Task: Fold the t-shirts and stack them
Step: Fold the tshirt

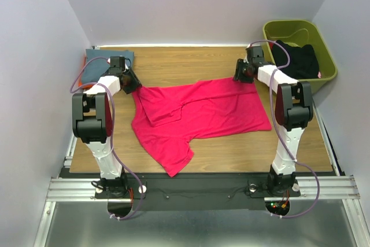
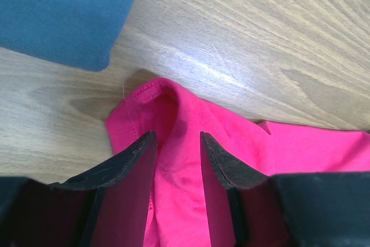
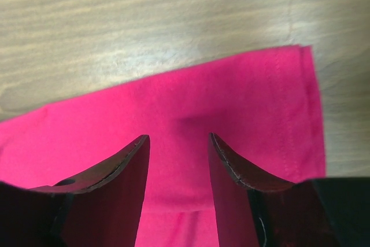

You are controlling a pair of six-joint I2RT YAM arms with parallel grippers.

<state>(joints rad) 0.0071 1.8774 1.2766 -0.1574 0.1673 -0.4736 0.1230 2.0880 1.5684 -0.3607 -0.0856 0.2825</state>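
Surface [image 1: 191, 62]: light wood grain, carrying the shirts; both my arms reach over it from the near edge.
Pink t-shirt [image 1: 202, 114]: spread across the middle of the surface, partly folded over itself on the left, one sleeve pointing toward the near edge.
Left tool [image 1: 132, 82]: mine, at the shirt's far left corner. Its fingers [image 2: 136, 154] stand apart with a raised fold of pink hem between them. I cannot tell whether they pinch it.
Right tool [image 1: 241, 74]: mine, at the shirt's far right corner. Its fingers [image 3: 231, 160] are spread and straddle flat pink cloth near the stitched hem, gripping nothing.
Blue-grey shirt [image 1: 110, 59]: folded at the far left corner of the surface, just beside my left tool and apart from the pink cloth.
Black garment [image 1: 298, 59]: draped in the olive-green bin [image 1: 289, 25] beyond the far right corner.
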